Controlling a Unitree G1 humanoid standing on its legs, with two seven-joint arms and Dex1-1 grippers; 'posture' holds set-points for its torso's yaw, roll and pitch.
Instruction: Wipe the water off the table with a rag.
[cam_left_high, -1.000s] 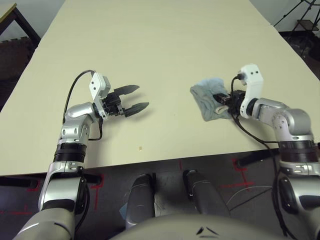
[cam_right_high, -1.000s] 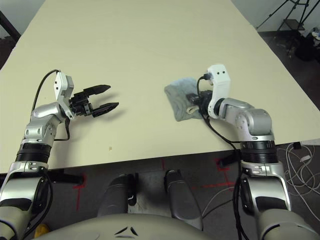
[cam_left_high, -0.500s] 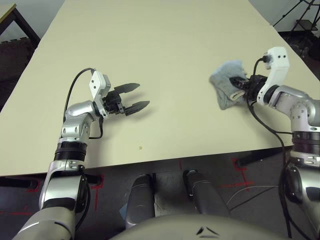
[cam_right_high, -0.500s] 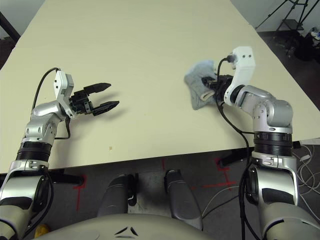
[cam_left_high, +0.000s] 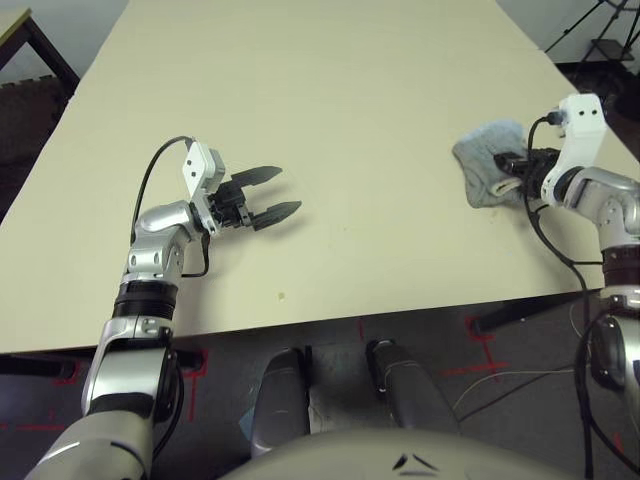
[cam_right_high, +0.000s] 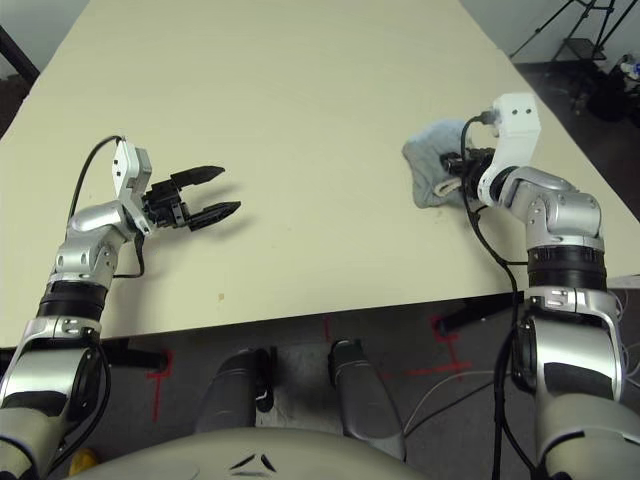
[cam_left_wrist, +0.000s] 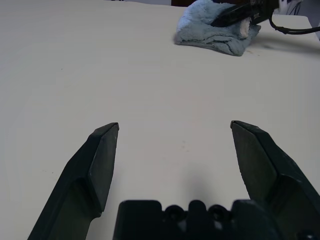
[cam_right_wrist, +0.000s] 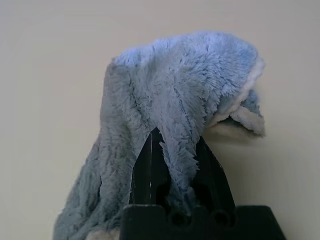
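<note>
Currently, the blue-grey terry rag (cam_right_wrist: 150, 95) is found clamped in the right pincer (cam_right_high: 450, 163), a fold of the cloth being pinched between its two black fingers. The rag is held in a crumpled bunch over the cream-beige table (cam_left_high: 350, 130), toward its right side, with the cream-white hem exposed. The left pincer (cam_left_high: 280, 195) is held above the left part of the table, its fingers spread apart with nothing gripped. A tiny tan speck (cam_left_high: 281, 296) is noted by the near edge, between the two forearms.
</note>
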